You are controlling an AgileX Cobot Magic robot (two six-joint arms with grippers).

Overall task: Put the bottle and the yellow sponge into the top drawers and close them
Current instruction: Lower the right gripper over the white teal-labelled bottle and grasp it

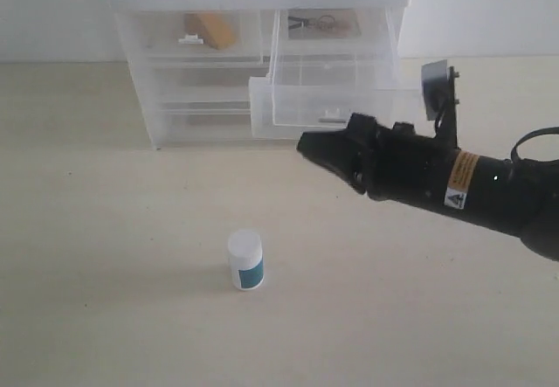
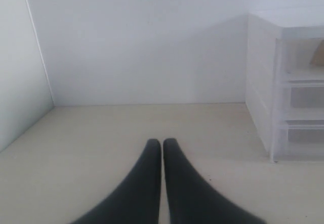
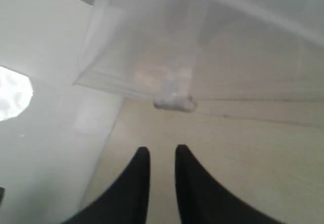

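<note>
While the right gripper (image 1: 303, 145) hovers narrowly parted (and empty) by the open drawer (image 1: 288, 103), a hasty swing could topple the upright bottle (image 1: 245, 260).

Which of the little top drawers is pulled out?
The clear plastic half-width drawer on the top right. It juts forward; the top-left drawer, holding a yellow foam sponge, is shut.

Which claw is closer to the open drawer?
Right. The right claw is just in front of the open drawer, near its white handle. The left claw sits off to the chest's side, closed.
</note>
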